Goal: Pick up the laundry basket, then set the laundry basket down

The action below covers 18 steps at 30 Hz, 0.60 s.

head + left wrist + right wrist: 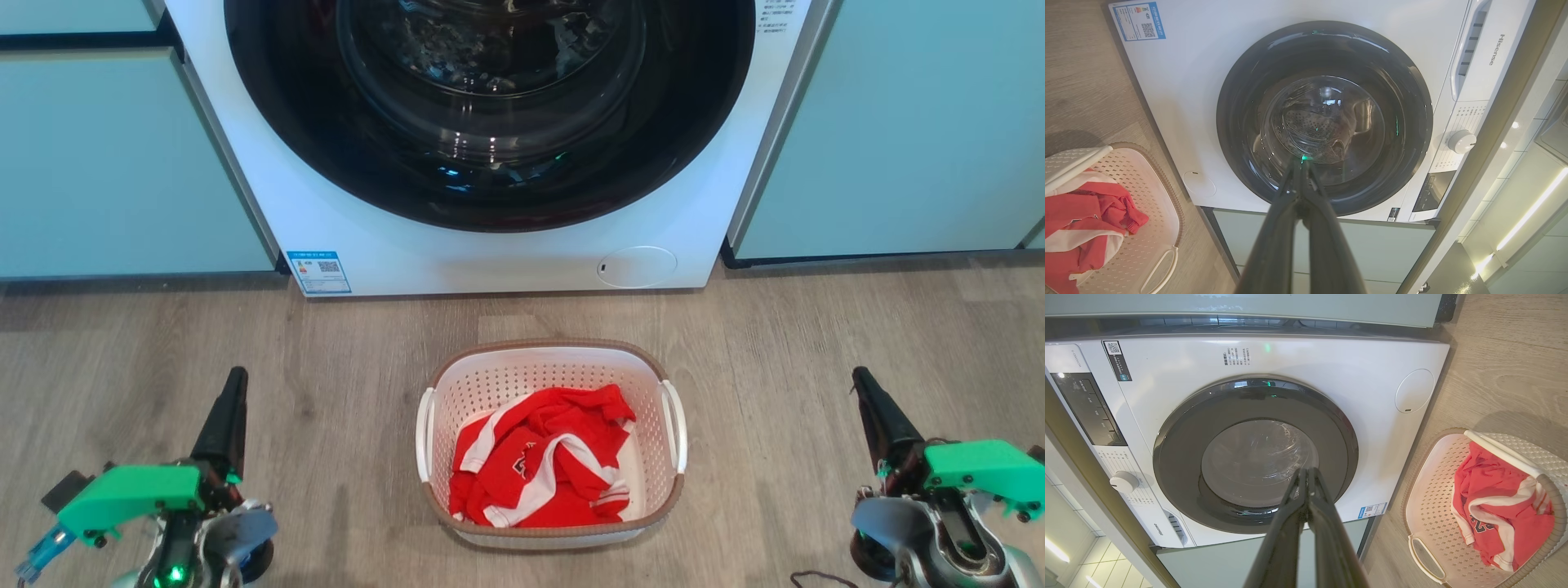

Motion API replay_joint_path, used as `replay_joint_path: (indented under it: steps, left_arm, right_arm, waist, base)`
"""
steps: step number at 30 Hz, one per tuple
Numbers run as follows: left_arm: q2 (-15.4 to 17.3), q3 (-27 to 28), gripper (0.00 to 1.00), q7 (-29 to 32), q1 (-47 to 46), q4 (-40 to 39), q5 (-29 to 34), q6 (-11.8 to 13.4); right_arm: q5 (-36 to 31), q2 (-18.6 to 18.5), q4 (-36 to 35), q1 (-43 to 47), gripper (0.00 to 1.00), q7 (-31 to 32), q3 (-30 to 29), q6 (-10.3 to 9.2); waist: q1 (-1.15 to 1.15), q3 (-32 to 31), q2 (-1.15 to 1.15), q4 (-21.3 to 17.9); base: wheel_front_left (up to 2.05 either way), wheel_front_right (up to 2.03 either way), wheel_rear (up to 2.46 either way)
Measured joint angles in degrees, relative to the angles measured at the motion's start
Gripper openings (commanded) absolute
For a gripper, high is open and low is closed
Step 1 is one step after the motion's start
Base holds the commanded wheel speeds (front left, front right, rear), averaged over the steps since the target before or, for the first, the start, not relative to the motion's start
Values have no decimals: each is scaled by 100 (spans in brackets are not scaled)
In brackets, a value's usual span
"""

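**Basket on the floor between two idle claws**

The laundry basket stands upright on the wooden floor, just before the washing machine. It lies inward of both claws. It is to the right of the left claw and to the left of the right claw, well apart from each and about level with their fingertips. A red and white garment lies crumpled inside it.

Both claws are clenched on nothing. In the left wrist view the left claw's two dark fingers meet at their tips, aimed at the washer door, with the basket off to one side. The right wrist view shows the right claw the same way, fingers pressed together and the basket off to its side.

The step in hand cannot be fixed from this. A basket standing on the floor with both claws drawn back and closed fits the approach before a lift. It fits equally well the rest after the basket has been put down again. It does lie as the task's end would leave it: on the floor, level, held by nothing.

One white handle faces the left claw and the other faces the right, with bare floor between each claw and its handle. In my judgement any hold on this basket would use those handles, and closed fingers cannot take them.
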Motion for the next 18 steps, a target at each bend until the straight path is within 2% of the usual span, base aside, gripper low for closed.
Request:
replay_joint_path:
  steps: [18]
  left_arm:
    - [-2, 3, 0, 0, 0, 0, 0, 0]
  right_arm:
    - [0, 3, 0, 0, 0, 1, -5, 0]
  waist:
    - [0, 0, 0, 0]
  base:
    - [0, 0, 0]
